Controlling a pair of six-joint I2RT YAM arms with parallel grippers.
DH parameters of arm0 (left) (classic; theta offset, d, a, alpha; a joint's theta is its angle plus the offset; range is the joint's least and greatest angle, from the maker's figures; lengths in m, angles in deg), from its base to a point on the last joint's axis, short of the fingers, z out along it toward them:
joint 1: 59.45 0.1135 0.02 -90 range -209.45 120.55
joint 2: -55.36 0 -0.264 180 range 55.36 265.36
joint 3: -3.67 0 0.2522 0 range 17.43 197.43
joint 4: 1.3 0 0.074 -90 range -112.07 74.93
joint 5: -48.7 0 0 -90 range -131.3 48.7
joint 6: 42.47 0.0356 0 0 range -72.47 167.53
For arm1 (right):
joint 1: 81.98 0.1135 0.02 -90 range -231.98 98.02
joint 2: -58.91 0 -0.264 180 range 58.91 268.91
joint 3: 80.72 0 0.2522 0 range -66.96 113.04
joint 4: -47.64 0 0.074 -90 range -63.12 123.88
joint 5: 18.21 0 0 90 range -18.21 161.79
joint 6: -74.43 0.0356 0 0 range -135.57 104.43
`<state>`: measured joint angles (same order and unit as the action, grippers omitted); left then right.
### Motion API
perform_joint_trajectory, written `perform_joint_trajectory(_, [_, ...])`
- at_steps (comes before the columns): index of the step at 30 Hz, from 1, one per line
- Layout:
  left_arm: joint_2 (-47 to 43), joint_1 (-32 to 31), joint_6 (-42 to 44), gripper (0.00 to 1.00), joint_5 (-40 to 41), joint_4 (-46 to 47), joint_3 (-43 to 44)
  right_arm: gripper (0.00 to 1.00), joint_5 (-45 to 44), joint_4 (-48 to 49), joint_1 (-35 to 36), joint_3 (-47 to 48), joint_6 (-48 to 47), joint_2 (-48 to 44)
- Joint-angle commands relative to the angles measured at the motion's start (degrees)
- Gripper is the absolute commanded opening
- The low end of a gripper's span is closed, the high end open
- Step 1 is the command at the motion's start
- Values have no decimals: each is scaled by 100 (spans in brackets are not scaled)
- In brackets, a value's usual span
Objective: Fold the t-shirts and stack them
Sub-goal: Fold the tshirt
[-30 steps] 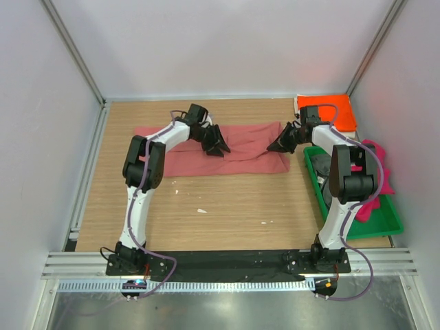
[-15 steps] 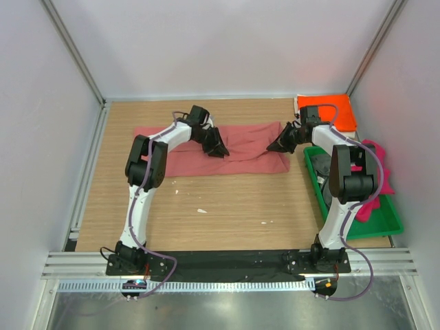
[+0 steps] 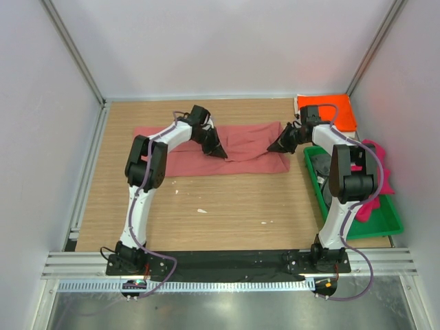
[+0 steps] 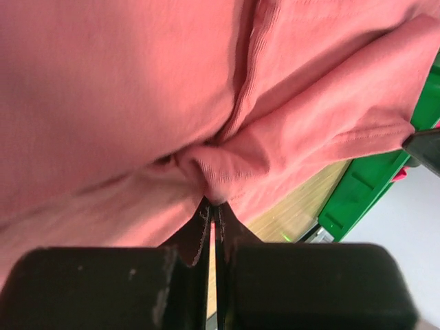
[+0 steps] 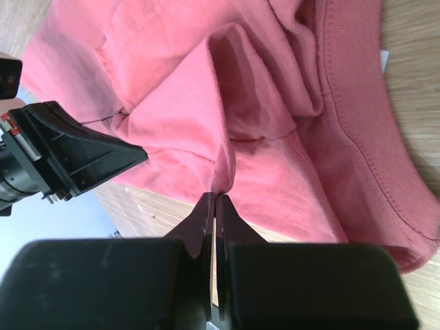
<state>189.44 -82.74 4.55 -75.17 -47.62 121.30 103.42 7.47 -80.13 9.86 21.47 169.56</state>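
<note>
A dusty salmon-red t-shirt [image 3: 244,148] lies spread across the far half of the table, bunched near its middle. My left gripper [image 3: 218,152] sits on the shirt's middle, shut on a pinched ridge of the salmon cloth [image 4: 213,185]. My right gripper [image 3: 274,146] is at the shirt's right end, shut on a raised fold of the same shirt [image 5: 223,172]. A folded bright orange t-shirt [image 3: 323,106] lies in the far right corner. A magenta t-shirt [image 3: 380,180] and a dark grey one [image 3: 320,165] lie in the green tray.
The green plastic tray [image 3: 357,230] stands along the right wall, close to the right arm. Bare wooden table [image 3: 227,206] stretches between the shirt and the arm bases. Walls enclose the left, back and right sides. Small white specks lie on the wood.
My left gripper's jaws have closed on a pinch of the salmon shirt and shifted slightly. The right gripper has stayed shut on its fold.
</note>
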Motion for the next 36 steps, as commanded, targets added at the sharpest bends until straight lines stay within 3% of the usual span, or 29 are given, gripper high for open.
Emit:
perform_joint_trajectory(1, [-619, 0, 167, 0, 12, -417, -121, 1, -87, -294, -35, 176, -214, -263])
perform_joint_trajectory(10, [-875, 61, 290, 0, -40, -418, -667, 1, -123, -435, -62, -228, -381, -439])
perform_joint_trajectory(26, [-453, 52, 413, 1, -164, -559, -543, 2, -386, -408, -53, -484, -504, -377])
perform_joint_trajectory(28, [-453, 44, 448, 5, -147, -594, -526, 2, -448, -452, -62, -448, -557, -369])
perform_joint_trajectory(31, [-488, 44, 580, 30, 89, -822, -430, 9, -448, -593, -62, -317, -662, -334])
perform_joint_trajectory(36, [-953, 52, 870, 38, 512, -972, -219, 20, -580, -576, -53, -62, -803, -535])
